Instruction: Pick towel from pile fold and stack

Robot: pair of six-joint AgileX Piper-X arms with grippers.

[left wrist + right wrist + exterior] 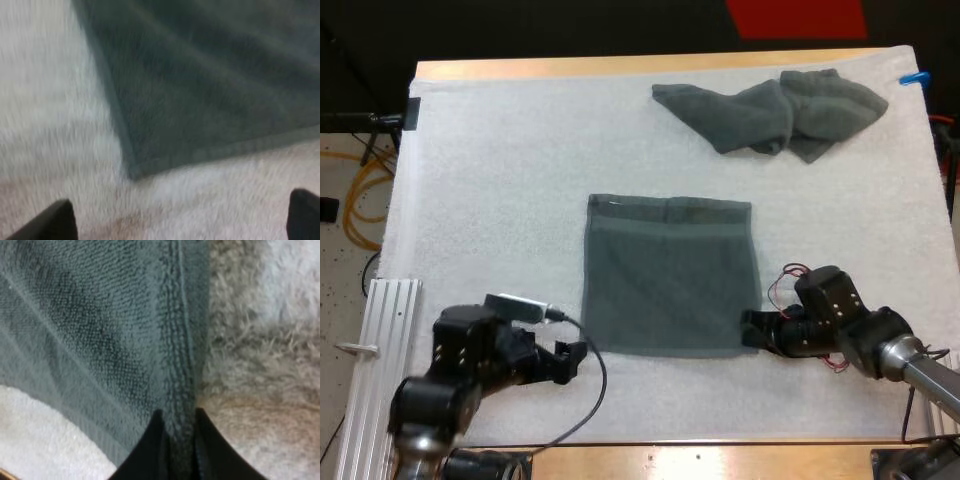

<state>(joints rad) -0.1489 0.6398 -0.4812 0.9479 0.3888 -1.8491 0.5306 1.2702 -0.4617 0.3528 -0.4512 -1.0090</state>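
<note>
The flat towel (670, 275) lay spread in the middle of the white mat (490, 180), a dark grey-green rectangle with a stitched band along its far edge. At its near right corner the right gripper (752, 330) was clamped on the cloth. In the right wrist view its two black fingers (152, 450) pressed on the stitched hem from both sides, with the towel's weave running away on one side and bare mat pile on the other.

The left gripper (572, 358) was raised well above the mat just beside the towel's near left corner, not touching it. In the left wrist view its fingers (50, 222) stood wide apart with nothing between them, and the towel's corner lay on the mat a little beyond them.

A crumpled towel (770, 115) of the same colour lay bunched at the far right of the mat, well apart from the flat one. The mat covered most of the wooden table (620, 68), and a ribbed metal rail (380, 330) ran along the table's near left side.
</note>
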